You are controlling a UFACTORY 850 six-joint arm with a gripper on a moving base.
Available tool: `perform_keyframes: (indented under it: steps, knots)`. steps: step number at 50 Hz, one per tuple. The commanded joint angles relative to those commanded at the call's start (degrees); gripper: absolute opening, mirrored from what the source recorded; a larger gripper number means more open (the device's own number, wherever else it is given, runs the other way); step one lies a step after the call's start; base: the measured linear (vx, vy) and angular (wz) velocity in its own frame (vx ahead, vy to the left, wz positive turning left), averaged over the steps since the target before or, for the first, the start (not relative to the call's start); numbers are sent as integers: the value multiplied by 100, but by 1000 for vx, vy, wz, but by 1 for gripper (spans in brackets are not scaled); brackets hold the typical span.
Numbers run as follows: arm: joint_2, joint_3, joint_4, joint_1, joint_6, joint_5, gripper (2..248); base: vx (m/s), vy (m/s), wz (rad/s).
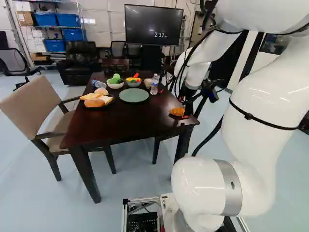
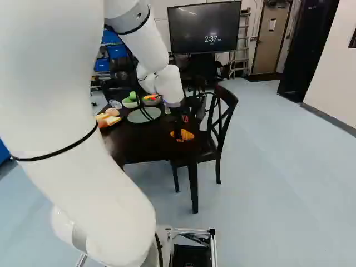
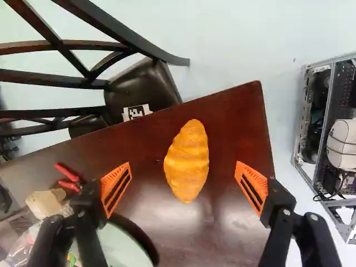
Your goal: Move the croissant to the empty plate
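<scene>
Find the ridged golden croissant point(image 3: 188, 147) on the dark wooden tabletop point(image 3: 239, 117), near right, untouched between the spread fingers of the black end effector point(image 3: 183, 167). Looks light, maybe soft (possibly a toy): pinch gently across its middle.

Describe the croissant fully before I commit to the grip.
The croissant is golden orange-brown, ridged crosswise, plump in the middle and tapering to two ends. Its surface looks slightly shiny. It lies flat near a corner of the dark wooden table, between the open fingers of the gripper, touching neither. Only the tabletop touches it.
</scene>
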State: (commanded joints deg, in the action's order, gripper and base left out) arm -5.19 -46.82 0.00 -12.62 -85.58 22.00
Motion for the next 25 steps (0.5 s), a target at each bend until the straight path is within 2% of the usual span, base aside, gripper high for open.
perform_keyframes:
  steps: [10, 11, 15, 16, 20, 21, 25]
  knots:
    - [0, 0, 0, 0, 0, 0, 240, 0, 0, 0]
    - [0, 0, 0, 0, 0, 0, 227, 0, 0, 0]
    - [0, 0, 0, 0, 0, 0, 227, 0, 0, 0]
    - [0, 0, 0, 0, 0, 0, 215, 0, 0, 0]
    - [0, 0, 0, 0, 0, 0, 215, 0, 0, 0]
    - [0, 0, 0, 0, 0, 0, 203, 0, 0, 0]
    - [0, 0, 0, 0, 0, 0, 203, 0, 0, 0]
